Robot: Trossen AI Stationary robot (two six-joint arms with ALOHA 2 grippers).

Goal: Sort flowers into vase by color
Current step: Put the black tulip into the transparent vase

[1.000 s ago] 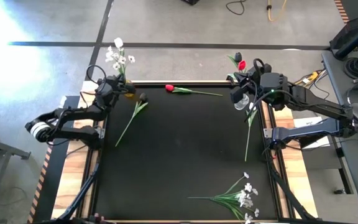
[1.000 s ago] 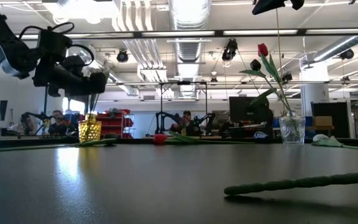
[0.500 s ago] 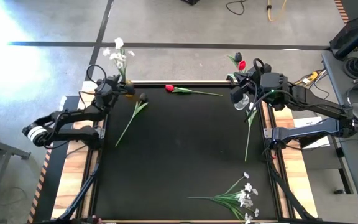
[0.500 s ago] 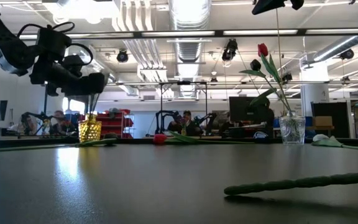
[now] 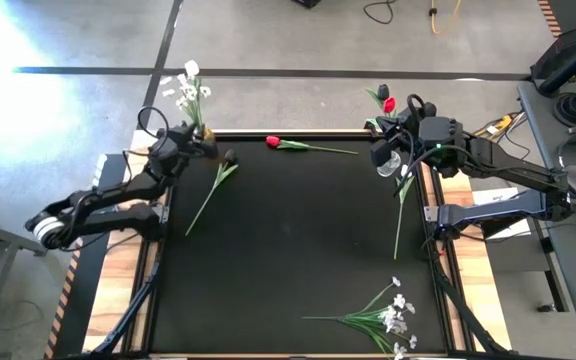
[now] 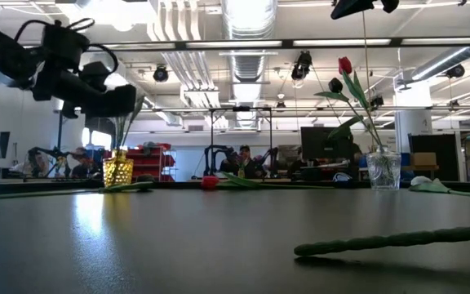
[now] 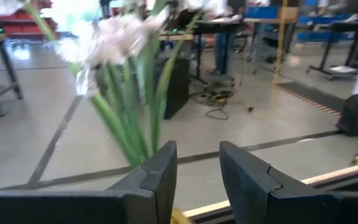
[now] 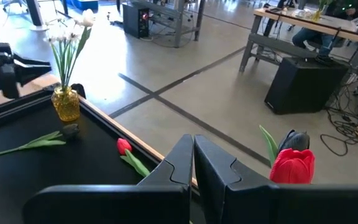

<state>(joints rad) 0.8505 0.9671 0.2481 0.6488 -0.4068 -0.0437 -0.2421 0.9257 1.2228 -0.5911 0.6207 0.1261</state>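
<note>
From above I see my left tool (image 5: 200,148) by the yellow vase (image 5: 208,152) of white sprays (image 5: 189,88) at the table's (image 5: 288,250) far left corner; the right tool (image 5: 380,152) hangs over the clear vase (image 5: 392,163). Low down, red tulip (image 6: 345,65) stands upright. My left wrist shows fingers (image 7: 160,171) apart, gripping nothing; the right shows fingers (image 8: 182,158) pressed together.

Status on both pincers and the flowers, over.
Left pincer open beside yellow glass vase holding white blossom spray. Right pincer shut by clear glass vase. Red tulip, dark tulip loose on black table.
</note>
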